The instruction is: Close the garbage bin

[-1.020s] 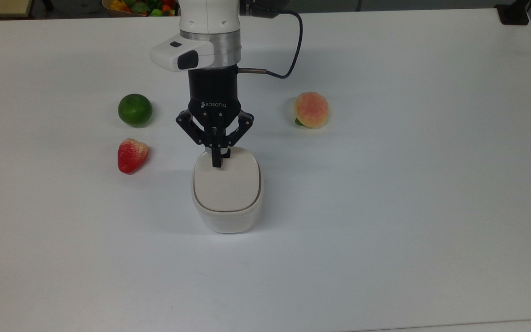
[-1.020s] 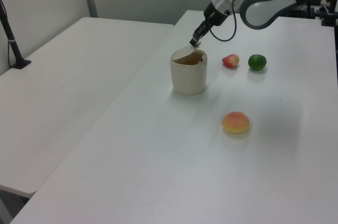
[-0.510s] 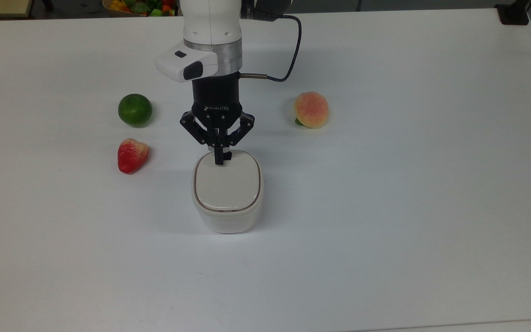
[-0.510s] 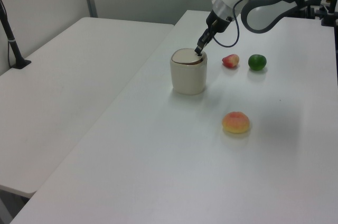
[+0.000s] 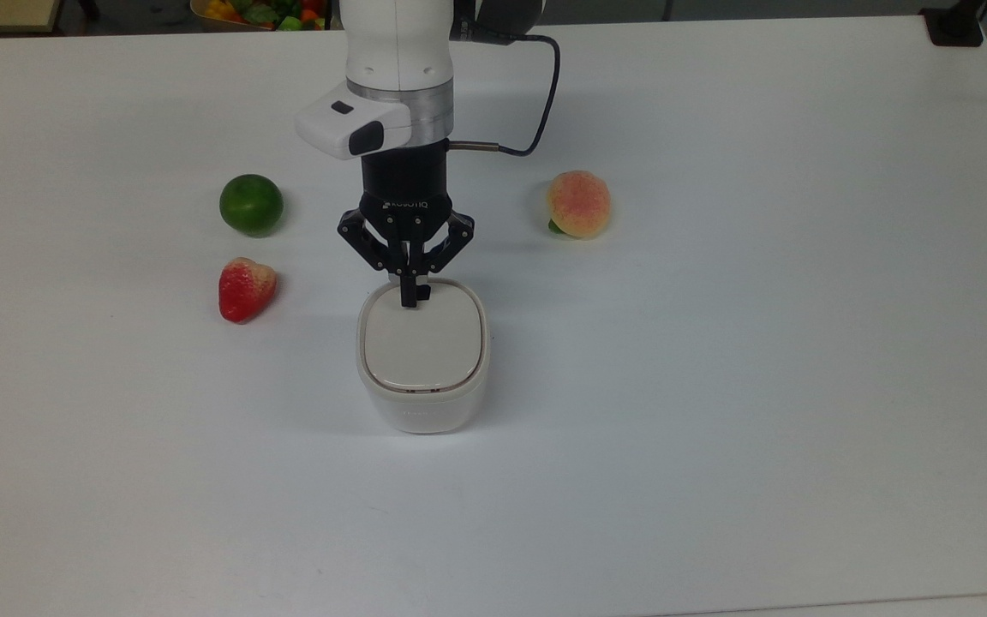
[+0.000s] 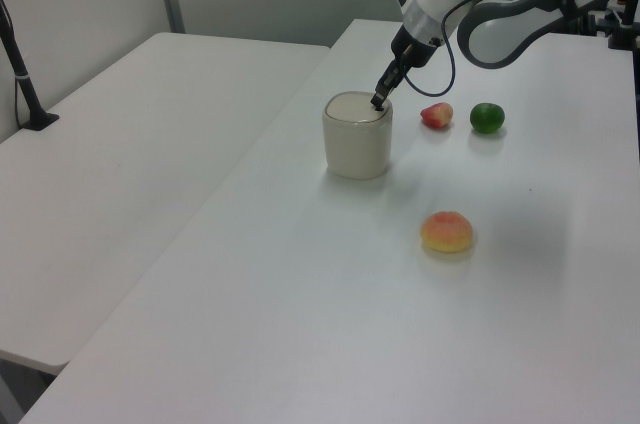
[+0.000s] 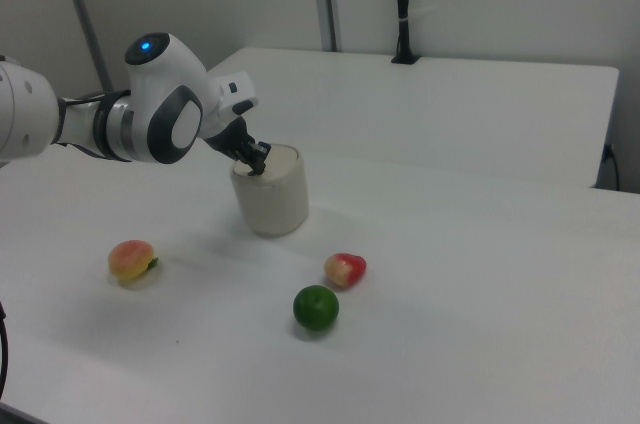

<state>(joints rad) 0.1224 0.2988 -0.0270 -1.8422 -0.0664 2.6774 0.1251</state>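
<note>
The garbage bin point(image 5: 421, 403) point(image 6: 357, 149) point(image 7: 272, 199) is a small white rounded-square tub standing near the middle of the table. Its beige lid point(image 5: 421, 343) lies flat down on the rim. My gripper point(image 5: 409, 300) point(image 6: 378, 102) point(image 7: 257, 166) is shut, its black fingertips together and pressing on the lid's far edge, beside a small dark button.
A green lime point(image 5: 251, 205) and a red strawberry point(image 5: 245, 288) lie at the top view's left of the bin. A peach point(image 5: 578, 204) lies to the top view's right. A second white table point(image 6: 130, 144) adjoins in the left view.
The lid was tilted up one second ago and now lies flat on the bin. My gripper has come down with it and stays shut.
</note>
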